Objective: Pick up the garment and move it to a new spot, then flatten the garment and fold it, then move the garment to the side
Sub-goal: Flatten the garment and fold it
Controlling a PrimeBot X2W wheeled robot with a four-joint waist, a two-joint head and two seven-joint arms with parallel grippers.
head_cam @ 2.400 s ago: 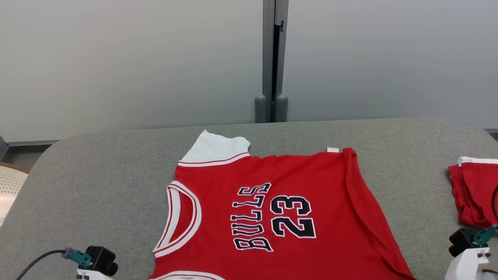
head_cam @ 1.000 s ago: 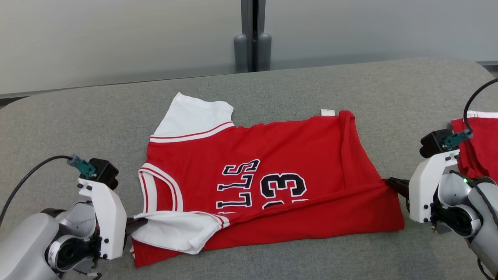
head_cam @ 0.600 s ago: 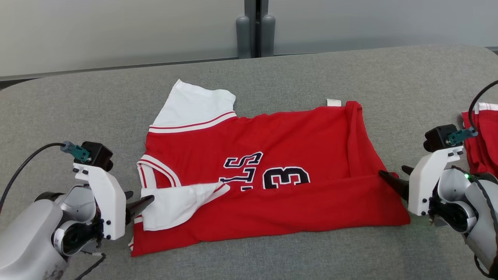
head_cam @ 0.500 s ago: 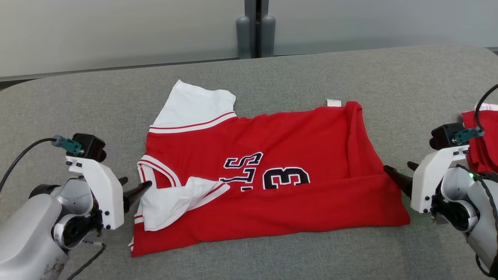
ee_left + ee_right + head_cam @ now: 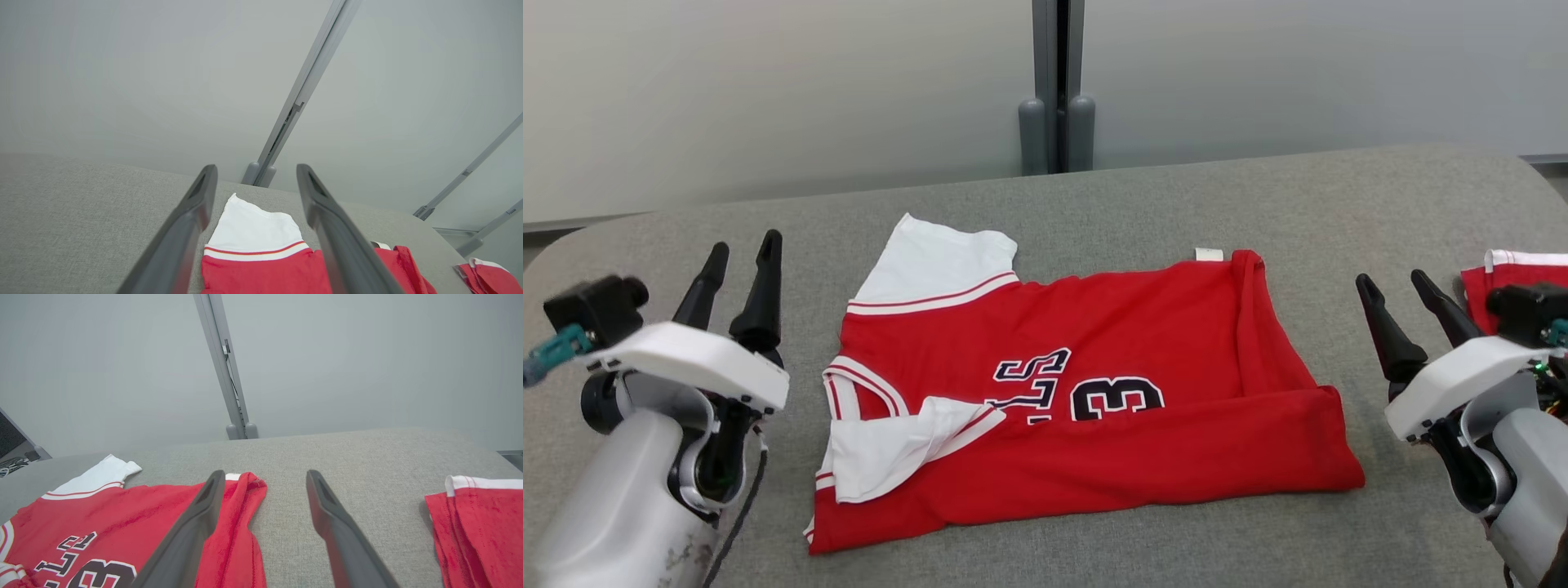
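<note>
Nearest the viewer, the left tool [image 5: 743,245] and the right tool [image 5: 1390,279] are hovering at either end of the garment. Each is holding its two long dark fingers spread wide, gripping nothing. A moment ago both were pinching the near edge of the cloth; now they have let go and are lifting clear, fingers pointing away from the robot.

Between them, the red basketball jersey with black lettering [image 5: 1094,384] is lying on the grey fabric-covered desk [image 5: 1176,196]. Its near long edge is folded toward the middle, covering the lower half of the number, and one white sleeve [image 5: 890,449] is turned in at the left. The first lengthwise fold appears done, and the far edge is probably next.

Farther back, the other white sleeve [image 5: 939,261] is lying flat. At the far right, a second folded red garment [image 5: 1474,282] is resting well apart. Behind everything, a pale grey wall [image 5: 768,82] is rising.
</note>
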